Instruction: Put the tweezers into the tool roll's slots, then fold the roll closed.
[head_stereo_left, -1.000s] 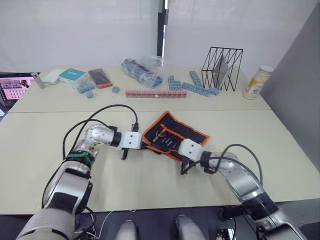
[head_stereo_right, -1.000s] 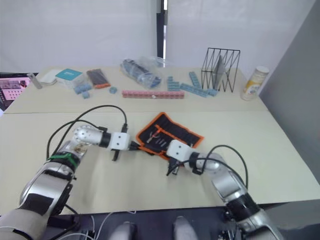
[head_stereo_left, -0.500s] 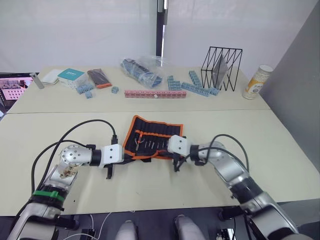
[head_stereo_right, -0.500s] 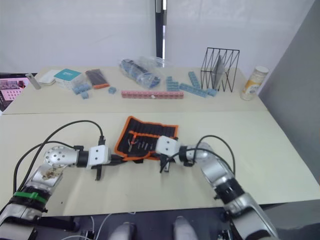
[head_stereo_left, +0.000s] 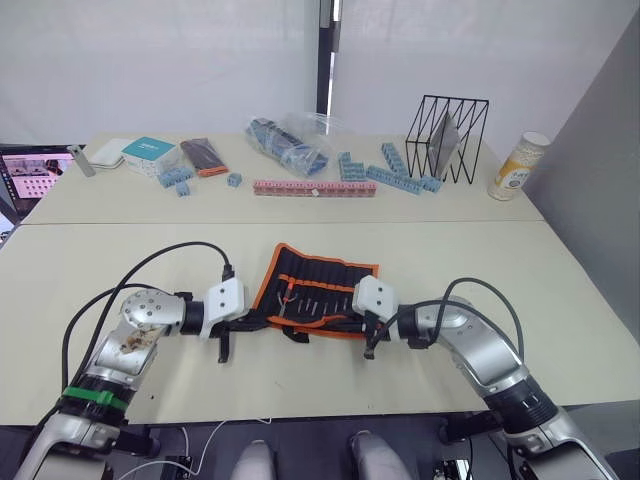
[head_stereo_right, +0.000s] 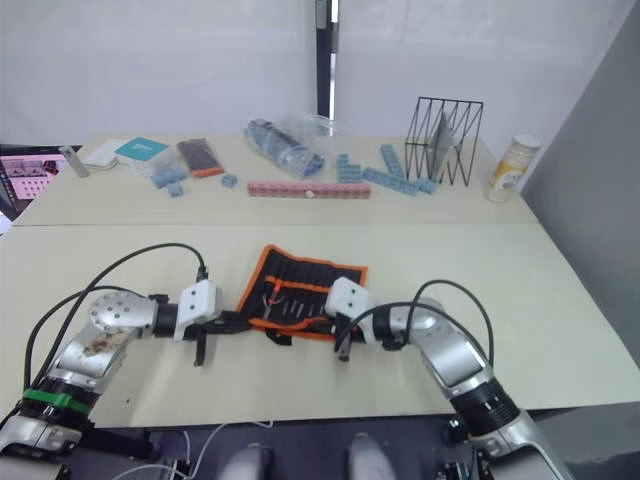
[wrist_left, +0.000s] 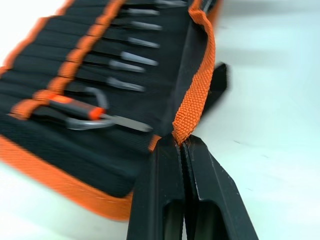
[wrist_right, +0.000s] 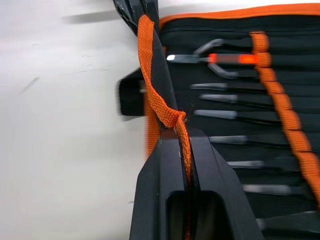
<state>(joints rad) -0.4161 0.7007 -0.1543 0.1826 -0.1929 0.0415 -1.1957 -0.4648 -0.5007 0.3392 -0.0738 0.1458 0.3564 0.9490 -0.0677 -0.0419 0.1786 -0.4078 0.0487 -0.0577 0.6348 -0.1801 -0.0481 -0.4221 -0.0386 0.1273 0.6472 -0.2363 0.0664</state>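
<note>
On table, tool roll has shifted nearer since earlier.

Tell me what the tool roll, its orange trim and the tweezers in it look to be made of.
Tool roll: black woven fabric, matte, with a ribbed textile weave. Orange trim: coarse woven webbing, its weave plain and unfrayed where the left gripper pinches it. Tweezers: probably metal, slim pointed tips with a dull grey sheen.

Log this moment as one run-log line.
tweezers: in slots | left gripper: shut on tool roll edge | right gripper: shut on edge | roll: open
</note>
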